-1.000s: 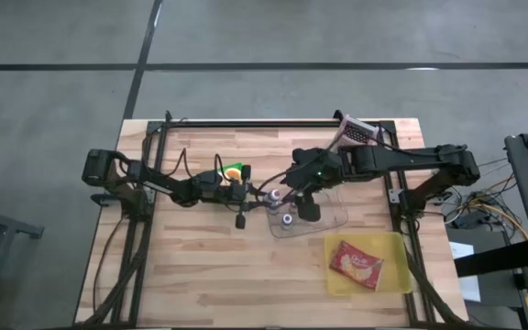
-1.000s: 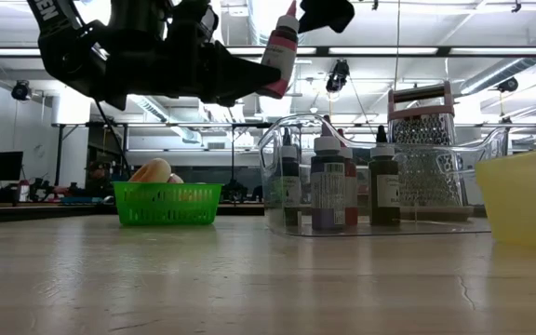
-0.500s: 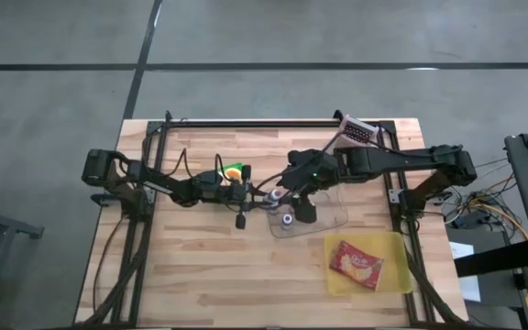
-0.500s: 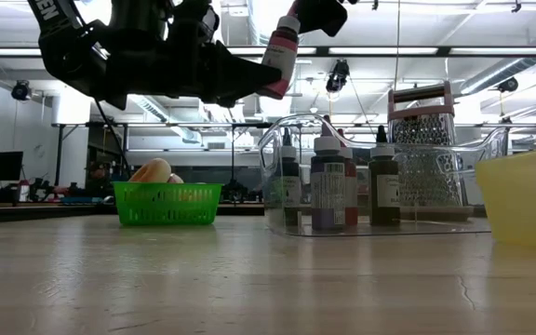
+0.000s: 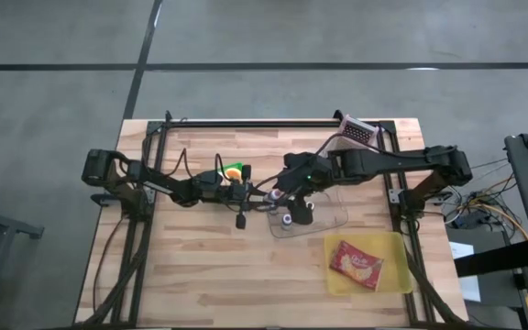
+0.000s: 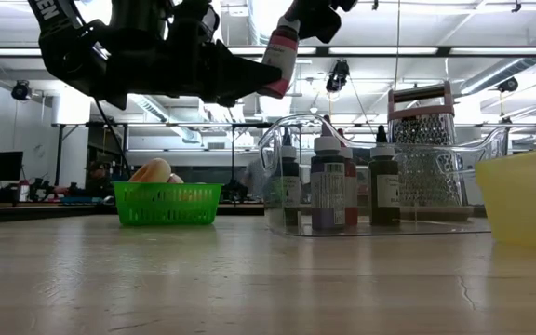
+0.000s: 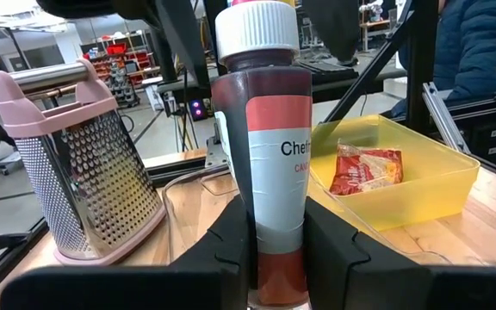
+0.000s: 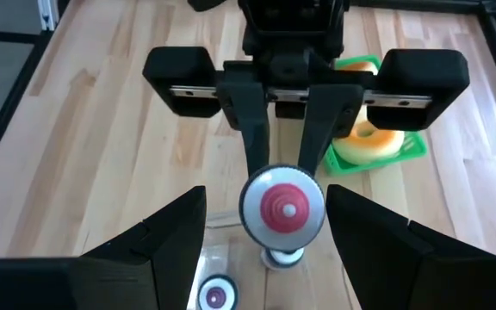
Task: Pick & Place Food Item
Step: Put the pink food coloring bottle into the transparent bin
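Over the wooden table (image 5: 200, 266), your left gripper (image 7: 269, 250) is clamping the upright sauce bottle (image 7: 263, 164); your right gripper (image 8: 265, 250) is hovering spread, straddling its cap.

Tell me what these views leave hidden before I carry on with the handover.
- Bottle label: in the left wrist view the brand name is cut off as the label curves away.
- Green basket contents: in the low view the wall hides all but the tops.
- Clear bin: in the high view the right arm covers most bottles inside.
- Snack packet print: too small in the high view.
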Motion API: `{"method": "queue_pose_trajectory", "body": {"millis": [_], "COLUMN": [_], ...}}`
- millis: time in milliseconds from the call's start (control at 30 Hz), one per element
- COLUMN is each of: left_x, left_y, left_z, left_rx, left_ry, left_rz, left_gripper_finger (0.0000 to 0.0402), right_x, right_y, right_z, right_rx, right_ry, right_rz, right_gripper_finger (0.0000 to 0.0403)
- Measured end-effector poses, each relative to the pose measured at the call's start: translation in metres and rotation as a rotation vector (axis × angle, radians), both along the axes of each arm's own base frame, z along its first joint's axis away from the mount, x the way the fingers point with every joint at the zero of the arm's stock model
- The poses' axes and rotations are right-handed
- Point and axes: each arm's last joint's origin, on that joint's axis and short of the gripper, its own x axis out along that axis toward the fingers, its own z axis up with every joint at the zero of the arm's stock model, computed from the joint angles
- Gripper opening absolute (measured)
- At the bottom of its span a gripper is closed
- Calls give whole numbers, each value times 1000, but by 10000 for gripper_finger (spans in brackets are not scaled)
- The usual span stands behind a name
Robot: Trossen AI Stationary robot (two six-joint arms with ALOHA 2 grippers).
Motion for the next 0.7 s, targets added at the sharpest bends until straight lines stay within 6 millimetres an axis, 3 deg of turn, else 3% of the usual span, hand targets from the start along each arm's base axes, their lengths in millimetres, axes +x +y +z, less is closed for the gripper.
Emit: {"method": "queue_pose_trajectory", "body": {"millis": [300,600,700], "left_x": [0,0,0], "left_y": [0,0,0], "left_z": [0,-2,-3], "left_rx": [-1,0,0], "left_ry": [3,18,22], "left_rz": [-1,-3,-3], "left_gripper_finger": [69,69,69], "right_x": [7,12,14], "right_y": [0,0,0], "right_z": [-6,-16,-19], "right_rx": [-5,-10,-15], "right_ry": [6,42,52], "right_rz": [-5,-2,4], "right_gripper_finger": [222,130,127]}}
